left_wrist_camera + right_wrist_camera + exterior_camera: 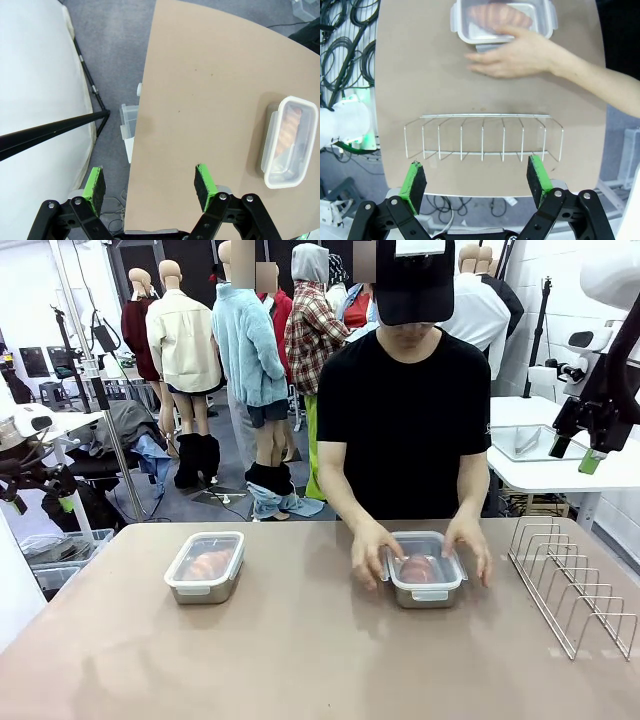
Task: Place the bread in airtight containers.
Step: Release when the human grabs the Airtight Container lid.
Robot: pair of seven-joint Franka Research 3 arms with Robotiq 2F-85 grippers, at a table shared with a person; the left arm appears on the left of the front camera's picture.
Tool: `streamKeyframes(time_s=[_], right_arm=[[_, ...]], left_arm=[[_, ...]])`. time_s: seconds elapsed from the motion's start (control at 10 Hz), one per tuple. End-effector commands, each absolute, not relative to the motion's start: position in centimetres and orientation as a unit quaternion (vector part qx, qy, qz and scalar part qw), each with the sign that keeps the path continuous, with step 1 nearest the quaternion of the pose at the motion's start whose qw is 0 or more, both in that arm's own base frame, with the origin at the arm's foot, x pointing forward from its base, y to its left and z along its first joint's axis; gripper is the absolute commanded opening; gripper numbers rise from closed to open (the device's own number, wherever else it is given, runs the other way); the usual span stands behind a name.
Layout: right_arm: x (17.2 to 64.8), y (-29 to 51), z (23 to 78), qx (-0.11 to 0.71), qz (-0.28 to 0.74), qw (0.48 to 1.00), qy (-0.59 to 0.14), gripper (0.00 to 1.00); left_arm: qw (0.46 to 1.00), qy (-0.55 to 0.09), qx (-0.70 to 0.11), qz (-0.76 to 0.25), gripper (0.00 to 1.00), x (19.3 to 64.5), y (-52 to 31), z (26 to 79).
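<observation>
Here, the left tool (150,187) hangs released off the counter's (300,640) left edge. One lidded airtight container (205,567) with bread (208,563) sits left of centre; the person's hands (372,552) flank another (425,569), bread (417,568) inside. Beside the wire rack (570,585), the right tool (476,182) gapes.

On my right side of the tan worktop (300,650) stands a wire rack (568,585), upright, its row of thin metal loops running away from me near the worktop's edge. From my right wrist I see the wire rack (482,140) side-on, just inside that edge. Beyond the left edge, down on the grey floor, sits a clear plastic bin (129,120). A black tripod leg (55,129) slants across a white surface beside it.
</observation>
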State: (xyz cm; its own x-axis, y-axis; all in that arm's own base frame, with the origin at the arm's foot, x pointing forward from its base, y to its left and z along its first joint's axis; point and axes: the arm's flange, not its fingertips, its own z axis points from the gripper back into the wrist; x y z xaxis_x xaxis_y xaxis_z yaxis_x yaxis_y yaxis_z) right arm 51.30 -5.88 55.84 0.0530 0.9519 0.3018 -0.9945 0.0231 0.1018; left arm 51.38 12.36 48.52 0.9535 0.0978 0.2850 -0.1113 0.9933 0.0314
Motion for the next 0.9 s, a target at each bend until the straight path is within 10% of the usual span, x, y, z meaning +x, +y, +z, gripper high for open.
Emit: streamKeyframes(time_s=[0.0,0.8], right_arm=[[51.68,-5.90,56.12,0.146,0.684,0.711,-0.068,1.00],[51.68,-5.90,56.12,0.146,0.684,0.711,-0.068,1.00]], left_arm=[[0.988,-0.143,0.029,0.057,0.92,51.35,12.32,48.66],[0.988,-0.143,0.029,0.057,0.92,51.35,12.32,48.66]])
